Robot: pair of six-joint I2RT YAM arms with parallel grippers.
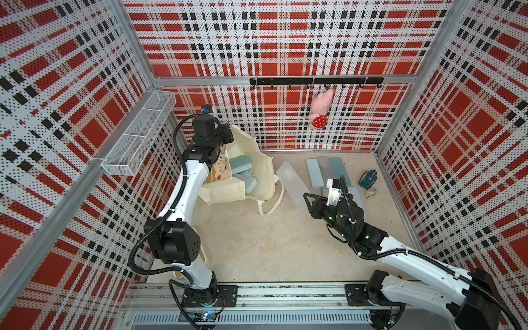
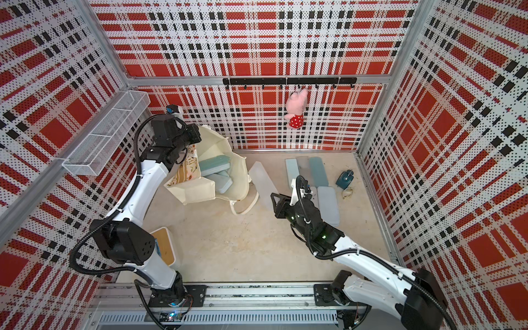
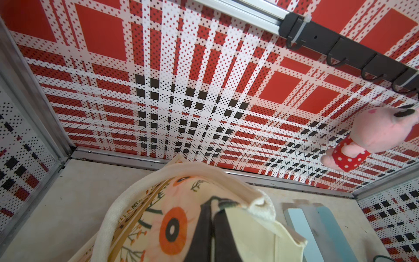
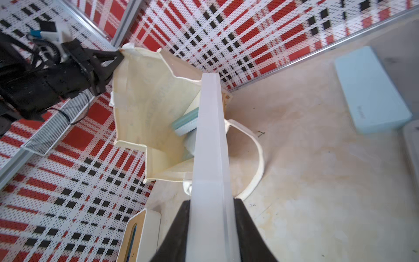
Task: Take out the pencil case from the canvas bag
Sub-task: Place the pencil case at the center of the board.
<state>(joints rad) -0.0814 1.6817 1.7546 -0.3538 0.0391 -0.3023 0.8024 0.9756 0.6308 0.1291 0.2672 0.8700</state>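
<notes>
The cream canvas bag [image 1: 258, 171] stands open at the back left, its flowered face [image 3: 158, 215] towards the left wall. My left gripper [image 3: 212, 217] is shut on the bag's top rim, holding that corner up [image 4: 127, 52]. Pale blue pencil cases [image 1: 241, 165] lie inside the bag. A long frosted-white pencil case [image 1: 291, 183] sits outside the bag, to its right, high over the table. My right gripper [image 4: 212, 204] is shut on its near end, and the case points towards the bag's mouth [image 4: 145, 95]. A white handle loop [image 4: 256, 163] lies on the table under it.
Several pencil cases [image 1: 314, 171] lie on the table at the back right, beside a dark teal object [image 1: 368, 178]. A pink plush toy [image 1: 321, 110] hangs from the black hook rail [image 1: 314, 81]. A wire basket [image 1: 140, 134] is on the left wall. A wood-topped white box [image 2: 164, 248] stands near the left arm.
</notes>
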